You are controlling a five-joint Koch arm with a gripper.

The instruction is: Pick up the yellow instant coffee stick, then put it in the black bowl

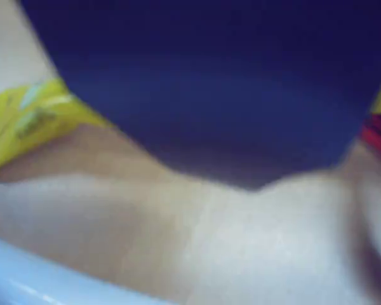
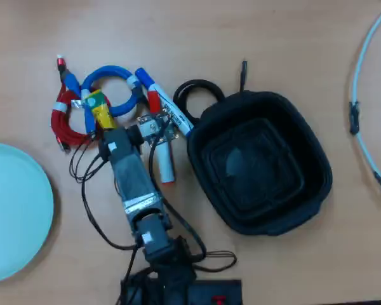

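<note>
Stick (image 2: pixel 99 109) lies in upper left of the overhead view, yellow with a green end, wedged into a clutter of coiled cables: blue coil (image 2: pixel 114 91) right behind it, red coil (image 2: pixel 65 121) to its left. Arm's head sits directly over the stick's lower end, so only the upper half shows.

Wrist view is badly blurred. Yellow foil (image 1: pixel 32 117) shows at left edge, and a scrap of yellow at the right edge, with a big dark blue shape covering the top centre. Likely a jaw seen very close, but not certain. Jaws (image 2: pixel 100 130): cannot tell whether apart or together; neither view shows both tips.

Bowl (image 2: pixel 259 162) sits to the right of centre in the overhead view, empty, well apart from the stick. Pale blue plate (image 2: pixel 16 210) at left edge, also a sliver along the bottom of the wrist view. Red-and-white marker (image 2: pixel 164 152) and blue-and-white marker (image 2: pixel 168 111) lie between arm and bowl.

Risks, judged from here:
- Closing on a cable loop with the stick, since the coils crowd it; lifting could then drag the whole tangle.
- Thin flat foil against the desk may slip out of the jaws or get only pinched at an edge.
- Swinging right toward the bowl, a low carry could sweep the markers or catch the bowl's near wall.
</note>
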